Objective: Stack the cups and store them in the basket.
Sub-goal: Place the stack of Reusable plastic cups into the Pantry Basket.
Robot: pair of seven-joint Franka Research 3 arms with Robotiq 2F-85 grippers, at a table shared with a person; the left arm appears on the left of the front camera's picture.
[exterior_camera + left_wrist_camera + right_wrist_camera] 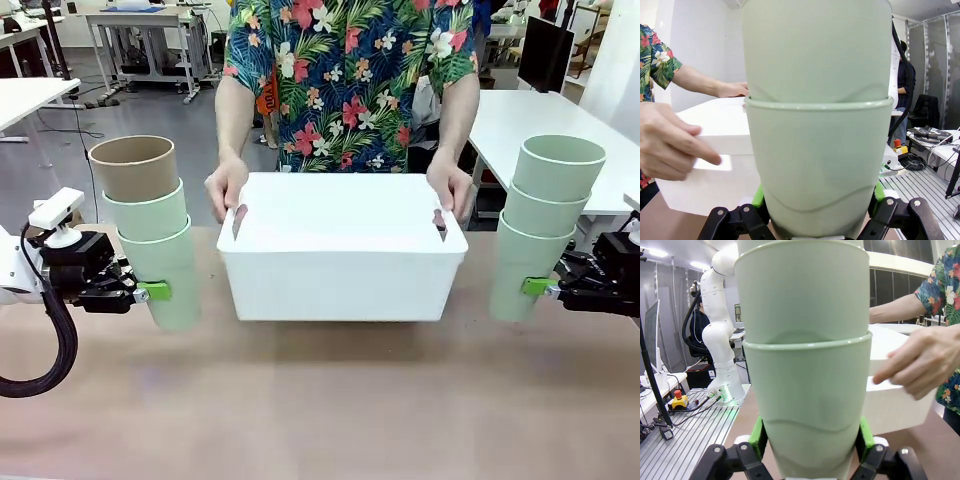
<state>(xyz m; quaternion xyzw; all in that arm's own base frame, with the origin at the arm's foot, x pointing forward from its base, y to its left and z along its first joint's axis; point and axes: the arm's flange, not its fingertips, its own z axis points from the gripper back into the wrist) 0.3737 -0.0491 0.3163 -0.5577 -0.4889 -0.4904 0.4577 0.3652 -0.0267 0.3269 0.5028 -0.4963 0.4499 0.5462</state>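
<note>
Two stacks of cups stand upright either side of the white basket [340, 265]. The left stack [160, 240] has a tan-brown cup [136, 168] on top of two mint green ones; my left gripper [150, 292] is shut on its bottom cup [815, 170]. On the right, a stack of three mint green cups [540, 225] is held low down by my right gripper [536, 287], shut on the bottom cup [810, 405]. The basket [705, 165] [900, 400] is held at both short ends by a person's hands [226, 185].
The person in a flowered shirt stands behind the basket at the table's far edge. The brown table [330, 400] lies bare in front of the basket. White tables [540, 125] stand behind on both sides.
</note>
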